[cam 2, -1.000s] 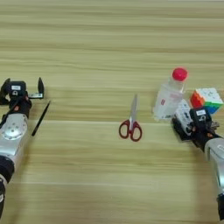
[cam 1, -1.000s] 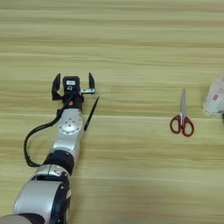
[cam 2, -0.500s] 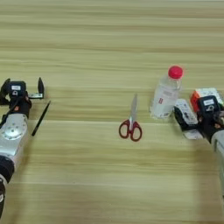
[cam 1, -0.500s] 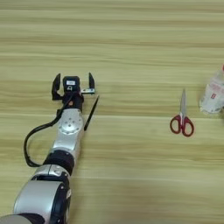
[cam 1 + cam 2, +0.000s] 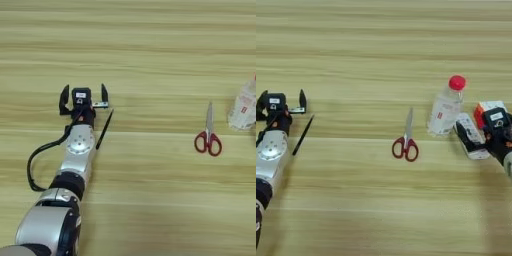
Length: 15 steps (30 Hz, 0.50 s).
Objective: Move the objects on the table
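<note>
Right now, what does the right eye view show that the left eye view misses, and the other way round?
Only the right eye view shows the right gripper at the right edge, the white remote beside it, a colourful cube behind it, and the bottle's red cap. Only the left eye view shows the left arm's full length and bare table to its left. Both show the left gripper, open, the black stick just right of it, the red-handled scissors and the clear bottle.
</note>
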Each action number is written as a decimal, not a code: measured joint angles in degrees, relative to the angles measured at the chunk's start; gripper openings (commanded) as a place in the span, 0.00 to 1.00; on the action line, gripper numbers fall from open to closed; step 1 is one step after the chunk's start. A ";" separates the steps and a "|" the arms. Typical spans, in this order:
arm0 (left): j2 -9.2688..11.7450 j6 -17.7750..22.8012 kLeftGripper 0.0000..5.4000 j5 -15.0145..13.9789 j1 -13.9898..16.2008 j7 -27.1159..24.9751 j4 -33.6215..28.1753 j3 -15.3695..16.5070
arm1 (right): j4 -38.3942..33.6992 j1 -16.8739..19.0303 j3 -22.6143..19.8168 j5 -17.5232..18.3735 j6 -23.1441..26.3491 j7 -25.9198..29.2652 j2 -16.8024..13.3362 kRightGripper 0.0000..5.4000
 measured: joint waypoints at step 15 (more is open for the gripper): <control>0.00 0.00 1.00 0.00 0.00 0.01 0.00 0.00 | -2.90 0.80 1.79 2.76 0.30 2.56 1.53 0.99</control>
